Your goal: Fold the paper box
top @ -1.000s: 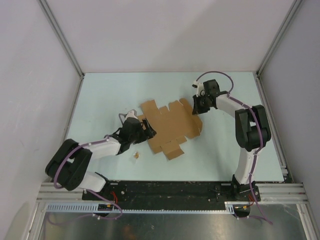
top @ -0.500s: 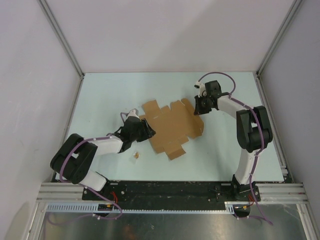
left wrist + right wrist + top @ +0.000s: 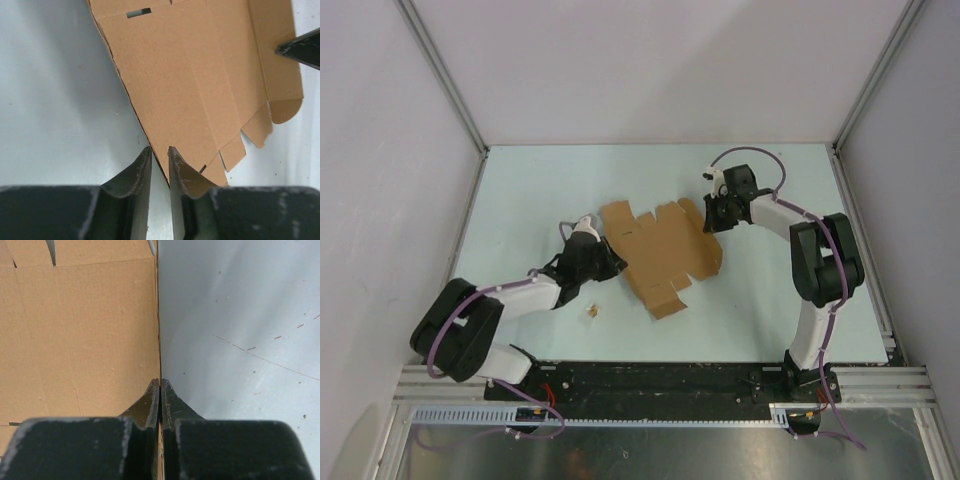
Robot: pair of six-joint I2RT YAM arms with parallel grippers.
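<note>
The paper box [image 3: 665,255] is a flat brown die-cut cardboard sheet with tabs and flaps, lying mid-table. My left gripper [image 3: 611,264] is at its left edge. In the left wrist view the jaws of the left gripper [image 3: 160,152] stand a narrow gap apart, astride the sheet's [image 3: 200,85] near corner edge, with table showing between them. My right gripper [image 3: 712,222] is at the sheet's far right corner. In the right wrist view the right gripper [image 3: 160,383] is pinched shut on the cardboard's [image 3: 80,330] edge. One right fingertip [image 3: 300,47] shows over the sheet's far side.
A tiny brown scrap [image 3: 592,312] lies on the pale table [image 3: 520,200] just in front of the left gripper. Frame posts and grey walls enclose the table on three sides. Both arm bases sit at the near edge.
The left jaws have narrowed from wide open to a slim gap around the sheet's left edge. The right gripper has stayed shut on the far right corner, and the sheet has shifted slightly.
</note>
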